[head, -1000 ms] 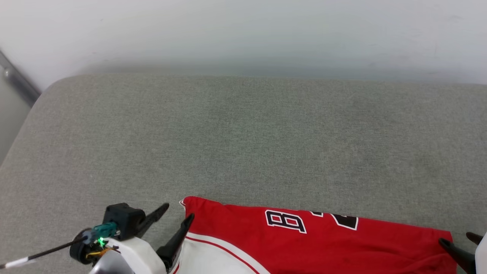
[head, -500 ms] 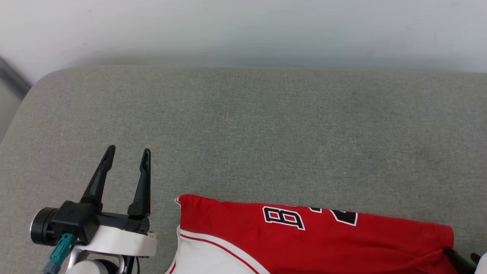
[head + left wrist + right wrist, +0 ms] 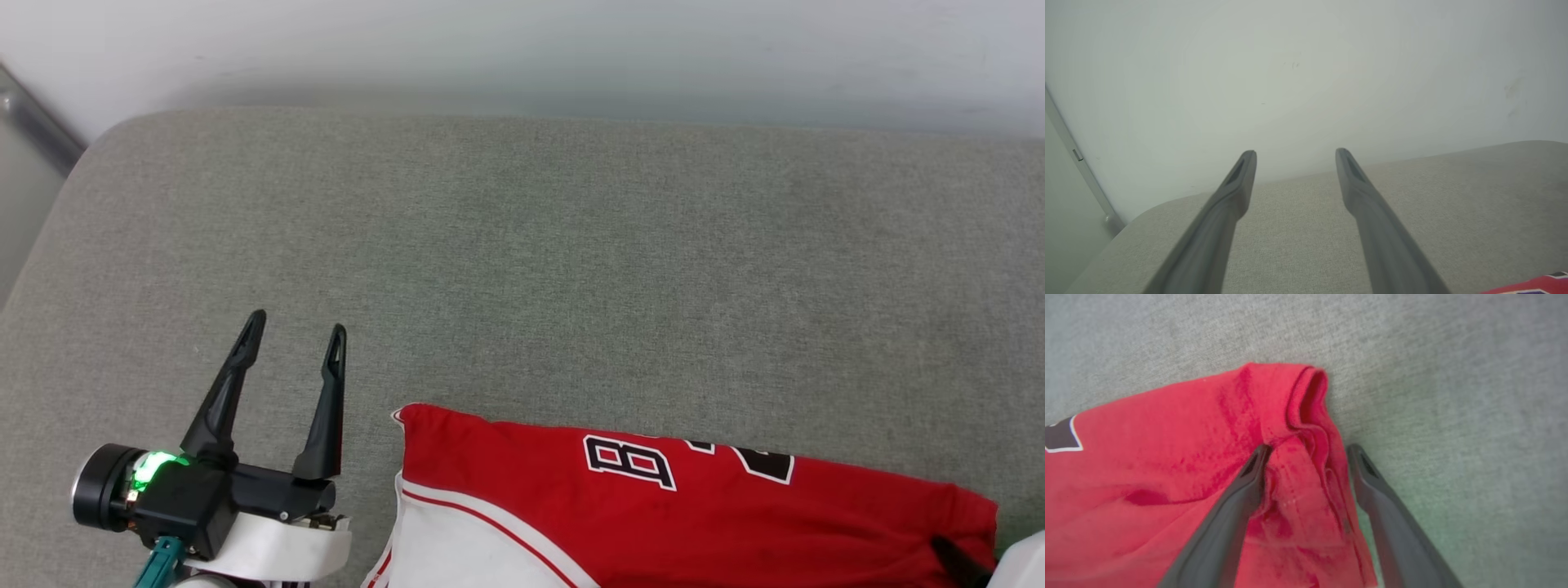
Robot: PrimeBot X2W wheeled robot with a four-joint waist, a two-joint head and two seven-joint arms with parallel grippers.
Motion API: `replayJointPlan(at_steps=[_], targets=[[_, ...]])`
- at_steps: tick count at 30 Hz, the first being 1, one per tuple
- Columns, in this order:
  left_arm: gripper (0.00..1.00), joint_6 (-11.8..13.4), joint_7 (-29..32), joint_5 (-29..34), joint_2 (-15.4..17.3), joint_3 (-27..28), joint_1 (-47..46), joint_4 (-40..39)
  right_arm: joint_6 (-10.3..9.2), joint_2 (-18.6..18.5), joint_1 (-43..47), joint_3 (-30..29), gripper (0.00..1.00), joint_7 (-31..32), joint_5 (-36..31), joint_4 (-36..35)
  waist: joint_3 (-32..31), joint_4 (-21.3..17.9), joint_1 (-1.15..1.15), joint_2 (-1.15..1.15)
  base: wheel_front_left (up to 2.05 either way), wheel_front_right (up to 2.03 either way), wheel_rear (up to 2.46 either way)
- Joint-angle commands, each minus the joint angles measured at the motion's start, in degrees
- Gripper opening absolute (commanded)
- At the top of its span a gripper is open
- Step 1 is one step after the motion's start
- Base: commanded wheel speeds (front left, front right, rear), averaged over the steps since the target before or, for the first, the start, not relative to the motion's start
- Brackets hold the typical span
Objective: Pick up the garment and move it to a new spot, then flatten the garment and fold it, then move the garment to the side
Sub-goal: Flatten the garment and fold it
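The garment [image 3: 653,523] lies on the grey cushion [image 3: 522,269], down at about 5 o'clock from where the head camera looks. Its red body is spread fairly flat, with black, white-edged characters facing up. A white panel with a thin red stripe shows at its 7 o'clock corner, and the lower part runs off the bottom of that view.

The left claw [image 3: 297,322] is at 8 o'clock, near the garment's left edge but apart from it. Its two dark fingers are spread wide and point toward 12 o'clock with nothing between them. Its wrist camera looks over bare cushion to the pale wall [image 3: 522,49].

The right claw [image 3: 1309,448] is at the garment's far right end, near 4 o'clock in the head view. Its fingers also stand wide apart, astride the rumpled, doubled-over edge. In its wrist view the 9 o'clock finger lies against red cloth and the 3 o'clock finger is over bare cushion just past the edge. A ridge of fabric sits between them, unpinched.
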Motion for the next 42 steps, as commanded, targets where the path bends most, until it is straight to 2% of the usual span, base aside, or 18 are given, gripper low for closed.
replayJointPlan(at_steps=[1, 2, 3, 4, 5, 6, 13, 22, 25, 29, 36, 42], targets=[[1.00, -0.62, -0.25, 0.64, -0.75, 0.71, 0.56, 0.09, 0.10, 2.13, 0.65, 2.66, 1.00, 0.95, 0.89, 3.13, -0.03, 0.20, 0.00, 0.00, 0.00, 0.00, 0.00], [1.00, -1.11, -0.25, 0.96, -1.19, 1.12, 0.71, 0.22, 0.12, 2.53, 1.06, 3.97, 1.00, 1.45, 1.42, 3.81, -0.10, 0.27, 0.00, 0.00, 0.00, 0.00, 0.00], [1.00, -1.61, -0.24, 1.34, -1.52, 1.48, 0.87, 0.35, 0.25, 2.84, 1.52, 5.01, 0.93, 1.94, 1.85, 4.38, -0.19, 0.29, 0.00, 0.00, 0.00, 0.00, 0.00], [1.00, -2.08, -0.24, 1.61, -1.87, 1.92, 0.99, 0.46, 0.34, 3.06, 1.89, 5.84, 0.79, 2.05, 2.11, 4.68, -0.26, 0.29, 0.00, 0.00, 0.00, 0.00, 0.00], [1.00, -2.48, -0.24, 1.89, -2.20, 2.34, 0.98, 0.59, 0.34, 3.16, 2.12, 6.27, 0.04, 1.80, 2.30, 4.93, -0.34, 0.27, 0.00, 0.00, 0.00, 0.00, 0.00], [1.00, -2.91, -0.25, 2.20, -2.56, 2.72, 0.99, 0.72, 0.34, 3.21, 2.27, 6.63, 0.00, 1.53, 2.44, 5.05, -0.48, 0.22, 0.00, 0.00, 0.00, 0.00, 0.00], [1.00, -5.02, -0.24, 2.93, -4.42, 4.43, 1.27, 1.96, -0.04, -0.32, 1.01, 4.47, 0.00, -2.38, 0.46, 3.15, -1.43, -0.66, 0.00, 0.00, 0.00, 0.00, 0.00], [1.00, -6.63, -0.20, 3.32, -5.73, 4.47, 2.30, 3.25, -0.03, -8.47, -0.64, -2.90, 0.00, -4.04, -2.25, 2.34, -2.66, -1.45, 0.00, 0.00, 0.00, 0.00, 0.00], [1.00, -6.85, -0.19, 3.41, -5.95, 4.41, 2.32, 3.53, -0.02, -10.14, -1.02, -3.94, 0.00, -4.24, -2.93, 2.89, -3.14, -1.57, 0.00, 0.00, 0.00, 0.00, 0.00], [1.00, -7.11, -0.19, 2.43, -6.45, 4.53, 3.23, 4.04, 0.00, -8.81, -0.60, -1.10, 0.00, -1.20, 1.68, 0.58, -4.32, -1.91, 0.00, 0.00, 0.00, 0.00, 0.00], [1.00, -7.23, -0.20, 2.08, -6.59, 4.46, 3.54, 3.84, 0.01, -6.17, 3.03, 6.79, 0.00, 4.80, 6.07, -10.26, -5.60, -2.34, 0.00, 0.00, 0.00, 0.00, 0.00], [1.00, -7.30, -0.20, 2.34, -6.99, 4.55, 3.14, 3.49, 0.01, -0.64, 3.72, 13.12, 0.00, 9.19, 11.12, -18.06, -5.64, -1.78, 0.00, 0.00, 0.00, 0.00, 0.00]])
